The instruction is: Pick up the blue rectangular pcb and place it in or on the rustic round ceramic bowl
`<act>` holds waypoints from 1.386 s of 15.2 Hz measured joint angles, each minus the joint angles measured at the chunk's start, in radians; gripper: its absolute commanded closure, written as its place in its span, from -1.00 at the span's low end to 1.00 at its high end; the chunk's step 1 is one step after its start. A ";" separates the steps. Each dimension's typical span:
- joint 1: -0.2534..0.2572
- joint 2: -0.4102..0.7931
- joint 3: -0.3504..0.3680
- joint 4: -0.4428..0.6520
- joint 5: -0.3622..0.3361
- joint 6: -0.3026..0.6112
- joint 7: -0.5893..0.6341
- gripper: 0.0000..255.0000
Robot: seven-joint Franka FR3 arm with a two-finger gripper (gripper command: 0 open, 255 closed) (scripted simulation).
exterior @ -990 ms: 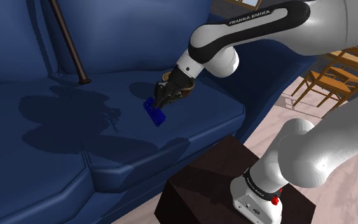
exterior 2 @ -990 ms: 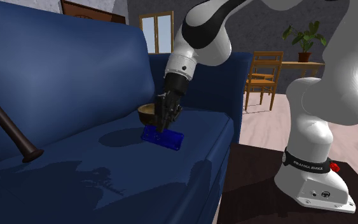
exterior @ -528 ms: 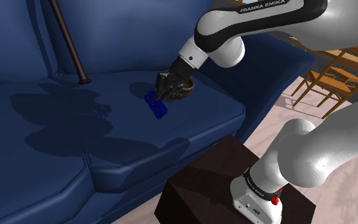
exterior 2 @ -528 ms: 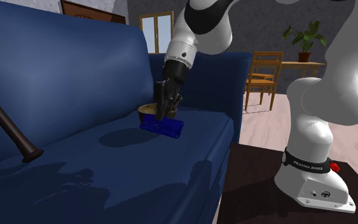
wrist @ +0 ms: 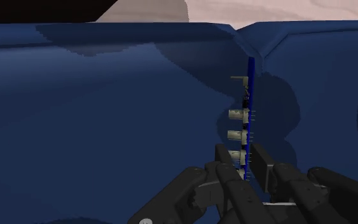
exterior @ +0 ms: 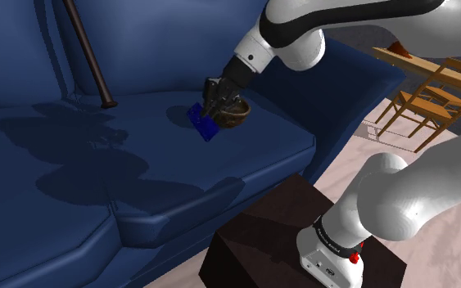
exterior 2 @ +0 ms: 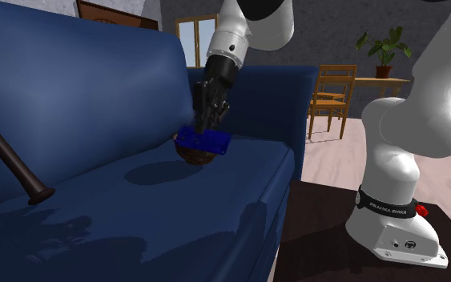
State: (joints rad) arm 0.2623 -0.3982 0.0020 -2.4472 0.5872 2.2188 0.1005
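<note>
The blue rectangular pcb hangs in the air above the sofa seat, clasped at one edge by my gripper, which is shut on it. In the second exterior view the pcb hangs upright just in front of the brown round bowl, with the gripper above it. The bowl rests on the blue sofa cushion, partly hidden behind the hand. In the wrist view the pcb stands edge-on between the two fingers, small grey parts on one face, and the gripper clasps it.
A dark cane leans against the sofa back at the shoulder view's left. The seat's front edge drops toward the dark stand. Wooden chairs stand on the floor at the right.
The gripper has lifted the pcb off the cushion and carried it up and toward the bowl. The arm's shadow on the seat has shifted.
</note>
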 measured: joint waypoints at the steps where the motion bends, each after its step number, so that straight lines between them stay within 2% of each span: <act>1: -0.001 -0.007 0.001 0.004 -0.004 -0.009 0.007 1.00; 6: -0.042 0.045 -0.074 0.080 -0.034 -0.077 -0.066 1.00; 13: -0.105 0.164 -0.194 0.242 -0.064 -0.198 -0.195 1.00; 21: -0.173 0.377 -0.306 0.506 -0.045 -0.343 -0.335 1.00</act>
State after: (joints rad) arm 0.0890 -0.0210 -0.3045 -1.9411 0.5422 1.8755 -0.2344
